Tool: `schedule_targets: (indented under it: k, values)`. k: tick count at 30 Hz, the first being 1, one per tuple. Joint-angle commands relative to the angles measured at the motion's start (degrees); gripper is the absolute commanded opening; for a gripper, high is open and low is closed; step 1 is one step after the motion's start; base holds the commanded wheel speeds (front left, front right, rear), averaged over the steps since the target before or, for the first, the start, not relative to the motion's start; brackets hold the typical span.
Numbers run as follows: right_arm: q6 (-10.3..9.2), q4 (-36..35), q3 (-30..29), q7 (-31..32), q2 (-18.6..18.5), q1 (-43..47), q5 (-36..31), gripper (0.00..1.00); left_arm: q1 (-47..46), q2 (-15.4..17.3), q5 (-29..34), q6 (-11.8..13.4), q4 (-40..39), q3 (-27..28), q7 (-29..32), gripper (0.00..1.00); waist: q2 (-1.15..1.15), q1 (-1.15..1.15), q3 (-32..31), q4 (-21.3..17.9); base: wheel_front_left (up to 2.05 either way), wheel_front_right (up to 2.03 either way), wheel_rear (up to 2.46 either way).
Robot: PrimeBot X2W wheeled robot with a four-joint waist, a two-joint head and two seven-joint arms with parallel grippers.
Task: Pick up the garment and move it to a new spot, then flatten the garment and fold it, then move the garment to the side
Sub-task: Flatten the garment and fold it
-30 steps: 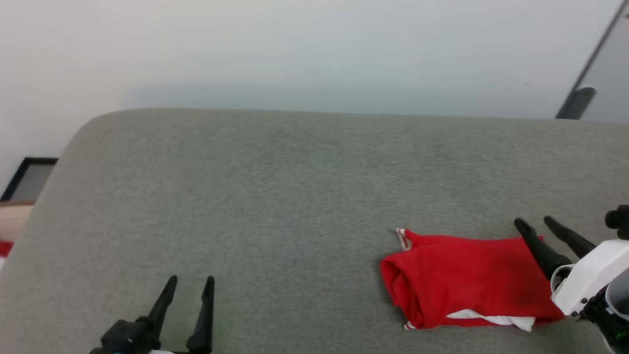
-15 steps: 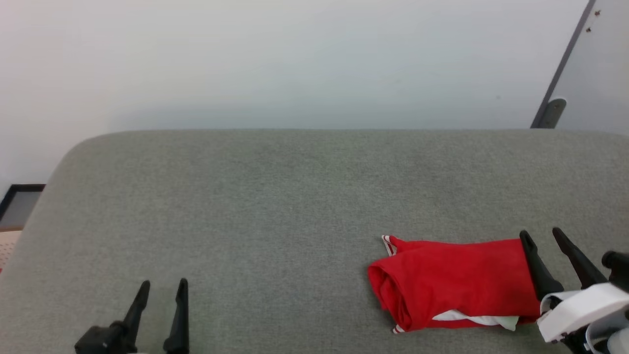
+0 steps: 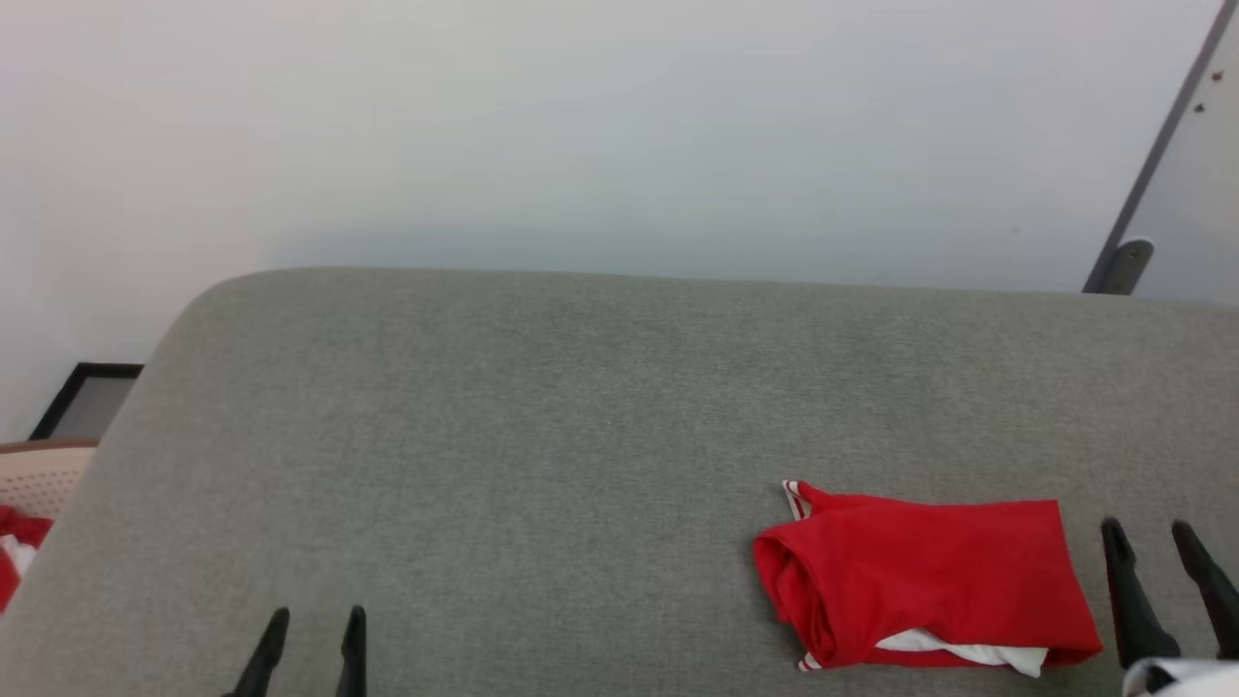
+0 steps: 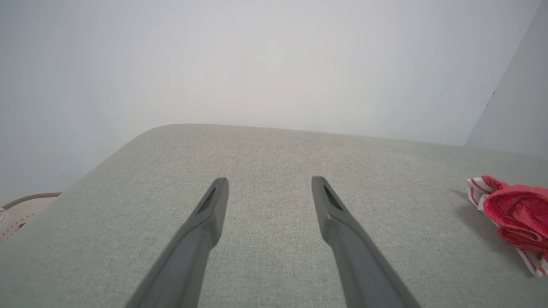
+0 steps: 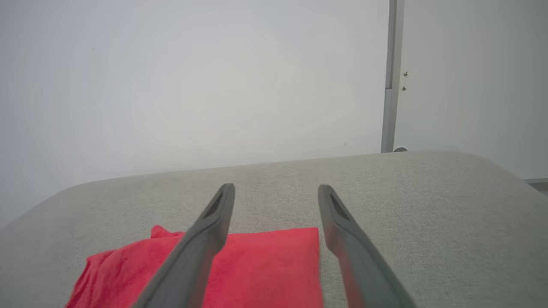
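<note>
Pale blank wall (image 3: 581,126) at the back, with a grey door-frame strip (image 3: 1157,165) slanting down at its right edge. Below it, broad grey cloth-covered table (image 3: 542,407), far left corner rounded. On the table's near right, the garment (image 3: 929,571): folded to a compact red block, rolled fold to the left, white inner fabric peeking out along the near edge, striped white band at the far left corner. Just right of it and clear of the cloth, right pincer (image 3: 1146,528): fingers spread, gripping nothing, body cut off at the bottom edge. Well apart on the near left, left pincer (image 3: 318,614): likewise spread and empty, fingertips alone in the head view. Off the table's left edge, pale perforated basket (image 3: 44,474), probably holding a small red-and-white cloth (image 3: 15,557), mostly cropped.
</note>
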Motion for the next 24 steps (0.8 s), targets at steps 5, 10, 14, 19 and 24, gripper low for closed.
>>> schedule_targets:
  k: [5, 10, 14, 19, 24]
  values:
    - [-0.07, -3.99, -3.59, -0.25, 0.29, 6.63, 0.94, 1.00, 2.58, 0.37, 0.49, -0.18, -1.83, -0.40, 0.03, 1.00, 0.00, 0.00, -0.48, 1.95, 0.00, 0.00, 0.00]
    - [-0.07, -7.02, -6.33, 0.18, 1.47, 10.19, 0.49, 1.00, 4.06, -0.29, 0.87, -0.18, -3.57, -0.05, 0.03, 1.00, 0.00, 0.00, -0.60, 2.55, 0.00, 0.00, 0.00]
    - [-0.07, -8.30, -6.95, 0.84, 2.10, 10.98, -0.10, 1.00, 4.38, -0.22, 0.89, -0.18, -4.03, -0.44, 0.03, 1.00, 0.00, 0.00, -0.64, 2.67, 0.00, 0.00, 0.00]
    - [-0.07, -9.70, -7.00, 2.07, 3.10, 11.23, -1.24, 1.00, 3.80, 0.06, 0.88, -0.18, -4.30, -0.65, 0.03, 1.00, 0.00, 0.00, -0.65, 2.61, 0.00, 0.00, 0.00]
    - [-0.07, -10.03, -7.28, 2.32, 3.23, 10.91, -1.54, 1.00, 3.46, 0.17, 0.90, -0.18, -4.51, -0.85, 0.03, 1.00, 0.00, 0.00, -0.54, 2.60, 0.00, 0.00, 0.00]
